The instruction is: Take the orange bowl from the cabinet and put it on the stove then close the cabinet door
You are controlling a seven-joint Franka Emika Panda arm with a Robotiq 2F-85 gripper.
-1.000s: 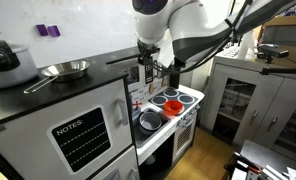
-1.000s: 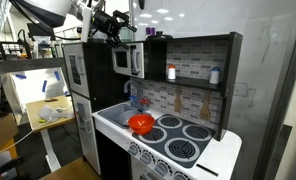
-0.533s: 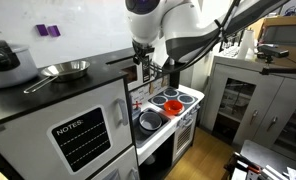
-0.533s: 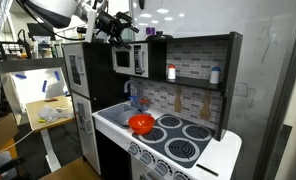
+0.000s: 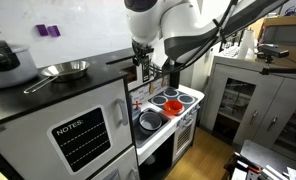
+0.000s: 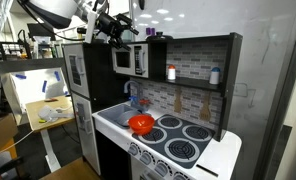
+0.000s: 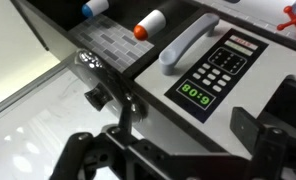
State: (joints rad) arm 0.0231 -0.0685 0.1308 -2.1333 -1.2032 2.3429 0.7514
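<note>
Hovering just above cabinet door (image 6: 138, 60), tool (image 6: 118, 31) empty, fingers spread wide in wrist view. Orange bowl (image 6: 140, 123) already on stove (image 6: 160, 133), well below door, looks empty. Cabinet beneath tool; whether its door is ajar, cannot tell.

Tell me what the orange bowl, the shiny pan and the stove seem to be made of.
Orange bowl: likely plastic, since its colour is uniform and saturated with a soft sheen.
Pan: looks like polished metal, silvery and bright with reflections.
Stove: probably moulded plastic, with a smooth white top and dark round burners, though it is too small to be sure.
</note>
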